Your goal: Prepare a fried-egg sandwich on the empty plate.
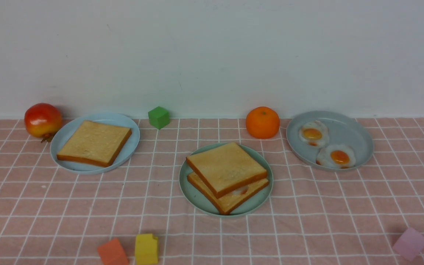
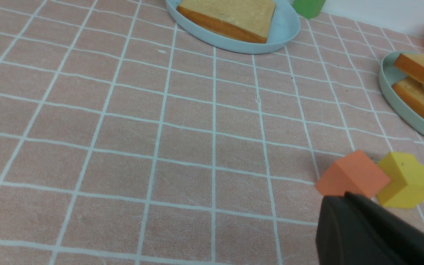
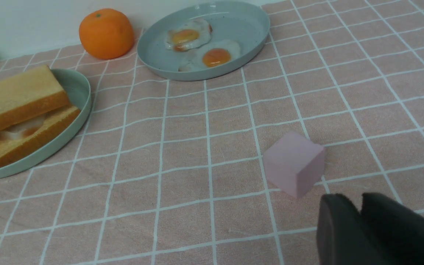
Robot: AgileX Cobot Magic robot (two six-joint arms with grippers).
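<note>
Two toast slices with an egg between them make the sandwich (image 1: 228, 176), which you see lying on the green plate (image 1: 197, 197) in the middle of the desk (image 1: 307, 221). Your left gripper (image 2: 339, 200) has its fingers pressed together, holding nothing. Your right gripper (image 3: 359, 206) shows fingers slightly apart, near the pink cube (image 3: 294, 163).

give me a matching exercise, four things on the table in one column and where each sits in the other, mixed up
Things:
1. fried-egg sandwich
2. single toast slice
3. two fried eggs
4. pink cube

Places:
A. on the grey plate
B. on the cloth, near right
C. on the mint-green plate
D. on the pale blue plate

Pairs: 1-C, 2-D, 3-A, 4-B
</note>
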